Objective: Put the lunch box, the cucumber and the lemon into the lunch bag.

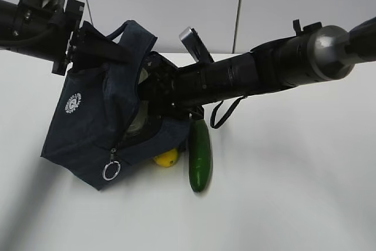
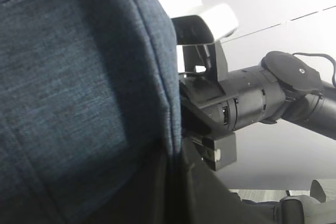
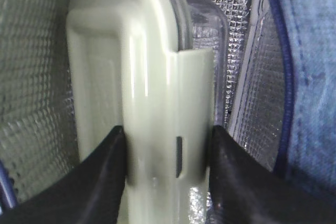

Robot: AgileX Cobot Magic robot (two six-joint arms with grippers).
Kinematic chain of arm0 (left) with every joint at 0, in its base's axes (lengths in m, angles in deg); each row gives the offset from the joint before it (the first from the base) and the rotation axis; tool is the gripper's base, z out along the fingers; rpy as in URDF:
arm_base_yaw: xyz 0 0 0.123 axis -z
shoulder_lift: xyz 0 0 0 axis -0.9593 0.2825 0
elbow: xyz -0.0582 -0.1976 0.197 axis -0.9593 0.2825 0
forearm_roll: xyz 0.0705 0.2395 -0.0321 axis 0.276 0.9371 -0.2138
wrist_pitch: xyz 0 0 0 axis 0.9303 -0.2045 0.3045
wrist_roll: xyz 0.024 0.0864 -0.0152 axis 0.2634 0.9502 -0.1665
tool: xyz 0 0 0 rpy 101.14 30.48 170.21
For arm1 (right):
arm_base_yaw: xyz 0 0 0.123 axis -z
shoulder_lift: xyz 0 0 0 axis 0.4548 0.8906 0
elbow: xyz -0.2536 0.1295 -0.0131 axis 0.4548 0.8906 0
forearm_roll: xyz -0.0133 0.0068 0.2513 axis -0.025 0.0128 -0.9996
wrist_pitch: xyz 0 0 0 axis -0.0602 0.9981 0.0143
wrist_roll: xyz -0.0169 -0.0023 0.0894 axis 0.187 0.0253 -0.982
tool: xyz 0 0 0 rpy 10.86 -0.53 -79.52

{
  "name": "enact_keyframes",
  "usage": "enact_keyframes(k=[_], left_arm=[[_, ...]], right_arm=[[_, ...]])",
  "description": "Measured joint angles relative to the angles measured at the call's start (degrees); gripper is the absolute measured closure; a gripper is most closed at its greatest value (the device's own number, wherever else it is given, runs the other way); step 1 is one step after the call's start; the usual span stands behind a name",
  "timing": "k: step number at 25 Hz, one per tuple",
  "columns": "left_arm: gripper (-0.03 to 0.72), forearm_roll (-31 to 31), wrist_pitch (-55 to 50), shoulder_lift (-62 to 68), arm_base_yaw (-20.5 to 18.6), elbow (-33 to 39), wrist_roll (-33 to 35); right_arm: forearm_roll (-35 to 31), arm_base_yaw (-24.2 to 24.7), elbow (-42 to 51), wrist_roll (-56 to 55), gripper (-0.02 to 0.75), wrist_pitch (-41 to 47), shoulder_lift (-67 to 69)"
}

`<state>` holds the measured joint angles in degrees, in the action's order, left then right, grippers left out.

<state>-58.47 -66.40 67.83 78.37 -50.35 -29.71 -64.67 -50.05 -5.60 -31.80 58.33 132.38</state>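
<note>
Inside, right fingers (image 3: 113, 166) clamped on the lunch box (image 3: 152, 103), one dark pad against each side of its pale green lid edge, box standing on end within the silver quilted lining (image 3: 31, 77) of the lunch bag (image 1: 97, 127). Fingertips visible in the lower half of the right wrist view; clear body of the box only partly visible behind the lid. From the exterior view, right gripper (image 1: 154, 89) buried in the bag's mouth, its fingers hidden by fabric, only the black arm (image 1: 264, 72) running out to the right.

Left gripper (image 1: 82, 42) at the bag's upper left rim, pressed closed on the navy fabric near a handle (image 1: 132, 33); exact hold hard to make out, fingers lost against dark cloth. Left wrist view filled mostly with denim-like fabric, own fingers dark and blurred at the bottom, the other arm's wrist and camera housing (image 2: 207, 22) beyond the bag's edge.

Bag tilted, lifted at its upper left, lower corner resting on the white desk (image 1: 294, 192). Round white logo (image 1: 73, 103) on its side, metal ring pull (image 1: 111, 170) hanging at the lower front.

Lemon (image 1: 167, 158) on the desk, partly tucked under the bag's lower right edge. Cucumber (image 1: 198, 156) just beside it to the right, lying lengthwise on the desk, upper end hidden under the arm.
</note>
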Motion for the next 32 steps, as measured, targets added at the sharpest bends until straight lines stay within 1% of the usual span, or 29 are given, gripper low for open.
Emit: enact_keyframes(k=[27, 32], left_arm=[[0.694, -1.57, -1.16, 0.0, 0.0, 0.0, 0.0], [0.694, -1.57, -1.16, 0.0, 0.0, 0.0, 0.0]], right_arm=[[0.25, -0.42, -0.53, 0.08, 0.393, -0.44, 0.08], [0.25, -0.53, -0.53, 0.08, 0.375, -0.44, 0.08]])
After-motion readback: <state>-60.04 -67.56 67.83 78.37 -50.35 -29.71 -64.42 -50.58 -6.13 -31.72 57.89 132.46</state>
